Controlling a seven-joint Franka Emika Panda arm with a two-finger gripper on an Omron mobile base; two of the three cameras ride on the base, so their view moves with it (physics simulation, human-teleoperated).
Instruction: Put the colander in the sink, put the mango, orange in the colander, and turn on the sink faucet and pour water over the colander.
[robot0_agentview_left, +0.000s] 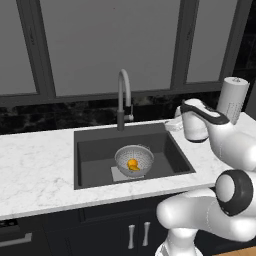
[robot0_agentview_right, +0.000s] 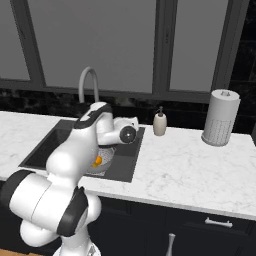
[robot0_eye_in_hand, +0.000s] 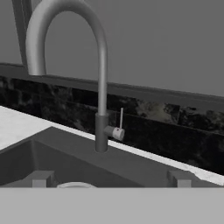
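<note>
Grey lever (robot0_eye_in_hand: 118, 132) on the sink faucet (robot0_eye_in_hand: 101, 87) sits ahead of the gripper (robot0_eye_in_hand: 109, 183); with jaws apart, approach squarely and nudge it gently.

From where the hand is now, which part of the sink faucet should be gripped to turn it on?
Probably the thin upright lever on the sink faucet, beside its stem. It stands free above its knob, so the open tool could close around it from the front.

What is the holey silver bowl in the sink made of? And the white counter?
The silver perforated colander looks like shiny metal: grey sheen, tiny holes. The white counter looks like polished marble, perhaps imitation: faint grey veins.
</note>
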